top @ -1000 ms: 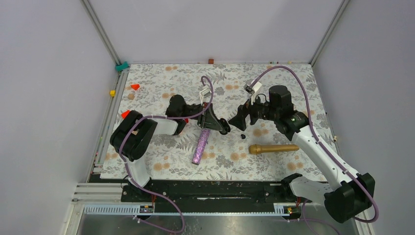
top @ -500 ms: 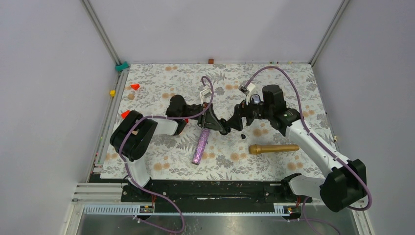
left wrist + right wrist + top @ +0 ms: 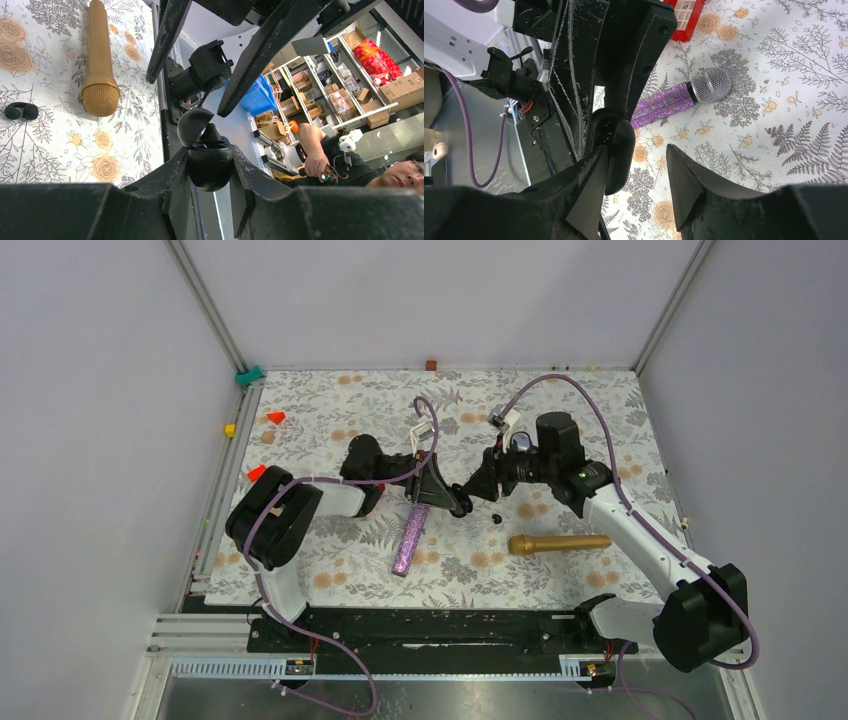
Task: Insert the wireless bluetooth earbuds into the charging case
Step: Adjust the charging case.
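My left gripper [image 3: 457, 506] is shut on the black round charging case [image 3: 210, 162], held above the cloth with its lid [image 3: 194, 127] swung open. The earbuds [image 3: 21, 111] lie together on the cloth as a small black speck [image 3: 497, 518] below the two grippers. My right gripper [image 3: 478, 486] is open and faces the left one; the case lid [image 3: 620, 150] sits between its fingers, close against the left finger [image 3: 591, 172]. I cannot tell whether anything lies inside the case.
A gold microphone [image 3: 560, 542] lies on the floral cloth to the right of the earbuds. A purple glitter microphone [image 3: 410, 536] lies under the left arm. Red pieces [image 3: 275, 417] sit at the far left, and a red box [image 3: 686, 15] lies near the purple microphone's head.
The right gripper has moved left, up to the left gripper and the case. In the last half second it barely moved. The left arm has held still.
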Robot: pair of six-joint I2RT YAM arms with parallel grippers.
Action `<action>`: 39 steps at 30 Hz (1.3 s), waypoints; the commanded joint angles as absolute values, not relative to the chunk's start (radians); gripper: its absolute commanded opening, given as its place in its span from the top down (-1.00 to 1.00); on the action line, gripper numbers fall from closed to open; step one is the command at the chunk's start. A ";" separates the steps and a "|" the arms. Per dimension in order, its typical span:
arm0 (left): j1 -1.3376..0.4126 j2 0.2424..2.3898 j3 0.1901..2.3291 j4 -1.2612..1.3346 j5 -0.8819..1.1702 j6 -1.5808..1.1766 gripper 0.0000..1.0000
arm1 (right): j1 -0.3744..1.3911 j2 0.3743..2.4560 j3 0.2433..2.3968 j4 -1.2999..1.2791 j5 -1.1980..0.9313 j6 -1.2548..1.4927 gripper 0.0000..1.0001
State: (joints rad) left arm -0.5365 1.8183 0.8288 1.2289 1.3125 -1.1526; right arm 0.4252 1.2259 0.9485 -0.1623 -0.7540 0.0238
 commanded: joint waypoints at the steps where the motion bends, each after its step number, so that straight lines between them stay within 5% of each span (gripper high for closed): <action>1: -0.542 1.800 0.838 1.285 1.317 -1.140 1.00 | 0.425 1.236 0.945 -0.125 -0.784 0.018 -0.06; 17: -0.543 1.804 0.840 1.280 1.318 -1.135 1.00 | 0.468 1.237 0.957 -0.169 -0.775 -0.047 0.07; 25: -0.542 1.804 0.841 1.277 1.319 -1.134 0.99 | 0.486 1.250 0.969 -0.191 -0.793 -0.067 0.31; 29: -0.542 1.807 0.841 1.277 1.318 -1.133 0.94 | 0.491 1.248 0.969 -0.196 -0.808 -0.071 0.58; 33: -0.543 1.806 0.840 1.277 1.319 -1.133 0.71 | 0.491 1.235 0.974 -0.195 -0.802 -0.066 0.91; 39: -0.543 1.803 0.833 1.281 1.316 -1.123 0.13 | 0.491 1.179 0.973 -0.181 -0.774 -0.049 1.00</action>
State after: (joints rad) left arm -0.5449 1.8183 0.8288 1.2373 1.3258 -1.1290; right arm 0.4751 1.2438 0.9485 -0.2001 -0.7391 -0.0380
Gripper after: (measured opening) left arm 0.374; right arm 0.044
